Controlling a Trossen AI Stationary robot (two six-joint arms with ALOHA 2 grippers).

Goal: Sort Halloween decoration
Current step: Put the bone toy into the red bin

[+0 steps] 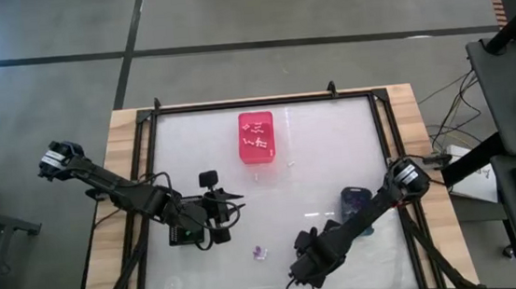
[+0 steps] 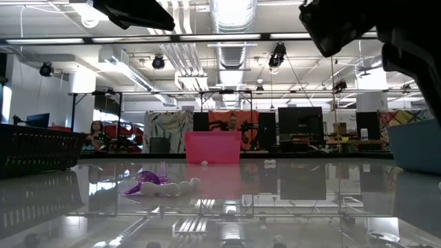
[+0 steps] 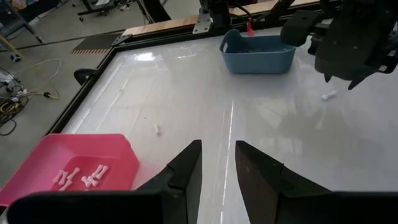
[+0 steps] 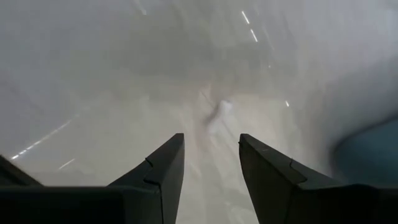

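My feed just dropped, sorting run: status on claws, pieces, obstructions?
Left claw open, empty, over the black bin. Right claw open, empty, low over a white piece. White pieces in the pink bin; purple piece loose on the table. Nothing blocking.

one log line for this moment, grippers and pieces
left gripper: open, empty, beside black bin | right gripper: open, above small white piece | pink plastic bin: white pieces inside

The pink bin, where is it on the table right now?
In the high view the pink bin sits near the table's far edge, about mid-width, with white pieces inside. The blue bin stands nearer, on the right side.
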